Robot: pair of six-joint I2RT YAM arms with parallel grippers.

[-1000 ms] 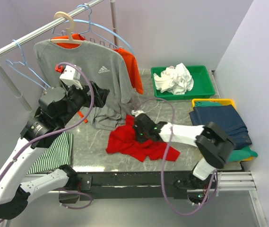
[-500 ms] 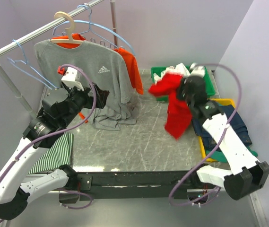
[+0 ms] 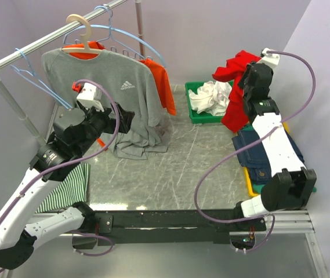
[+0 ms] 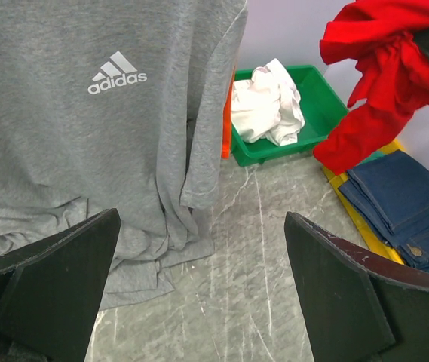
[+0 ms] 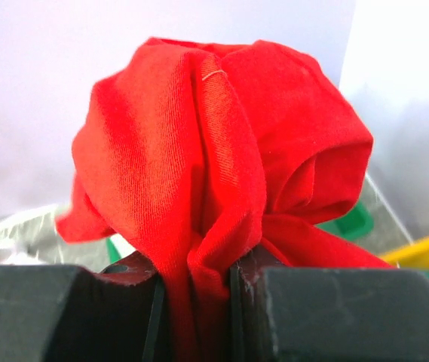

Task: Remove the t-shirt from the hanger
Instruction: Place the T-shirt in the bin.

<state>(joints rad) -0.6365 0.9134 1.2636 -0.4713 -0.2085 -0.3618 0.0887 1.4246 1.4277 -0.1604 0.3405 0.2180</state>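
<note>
- We saw the right pincer point(image 5: 195, 280) clamped on the red t-shirt point(image 5: 199, 151) above the desk's point(image 3: 170, 168) far right corner.
- The left pincer point(image 4: 199, 302) stood apart near the grey t-shirt point(image 4: 63, 136), which hung on its hanger point(image 3: 80, 26) at the far left corner.

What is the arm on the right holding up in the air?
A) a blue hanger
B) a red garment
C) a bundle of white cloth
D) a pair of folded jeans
B: the right arm's jaws are clamped on a bunched red garment, which hangs from them above the table, while the white cloth lies in its green bin and the jeans lie folded below.
</note>
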